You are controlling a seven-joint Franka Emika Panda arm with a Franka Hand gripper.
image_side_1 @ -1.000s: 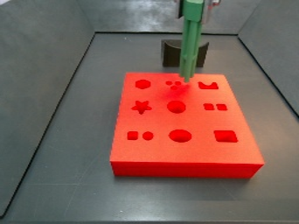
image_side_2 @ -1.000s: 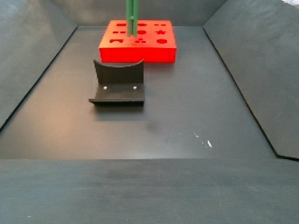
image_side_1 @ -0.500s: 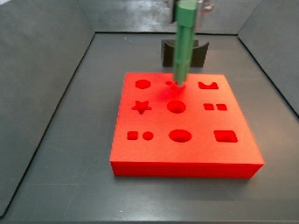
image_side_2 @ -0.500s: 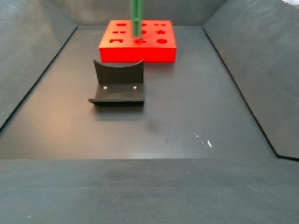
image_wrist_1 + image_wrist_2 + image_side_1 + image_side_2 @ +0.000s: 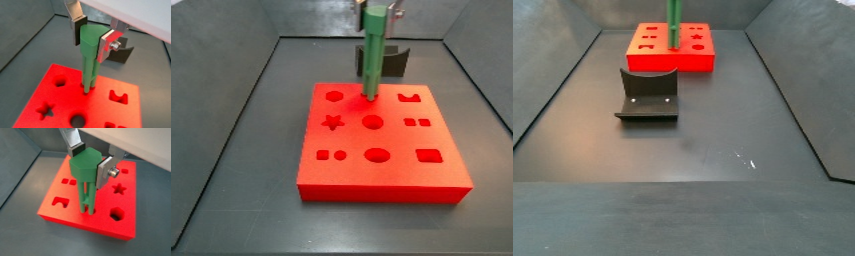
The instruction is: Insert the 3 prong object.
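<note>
The 3 prong object [image 5: 87, 60] is a long green peg of thin parallel rods, and it stands upright. My gripper [image 5: 92, 37] is shut on its thick top end, which also shows in a wrist view [image 5: 85, 175]. The peg's lower tips meet the red block [image 5: 63, 102] at the middle hole of its far row. In a side view the peg [image 5: 372, 60] hangs from the gripper [image 5: 378, 12] down onto the block [image 5: 385, 165]. How deep the tips sit is hidden. In a side view the peg [image 5: 673, 20] rises out of frame above the block [image 5: 671, 58].
The red block has several other shaped holes, such as a star [image 5: 333, 123] and a circle [image 5: 373, 121]. The fixture [image 5: 648, 95] stands on the dark floor beside the block, and it also shows in a side view [image 5: 397, 62]. Grey walls enclose the floor.
The peg has moved sideways and come down a little, so its tips now sit at the middle far-row hole. The block and fixture have not moved.
</note>
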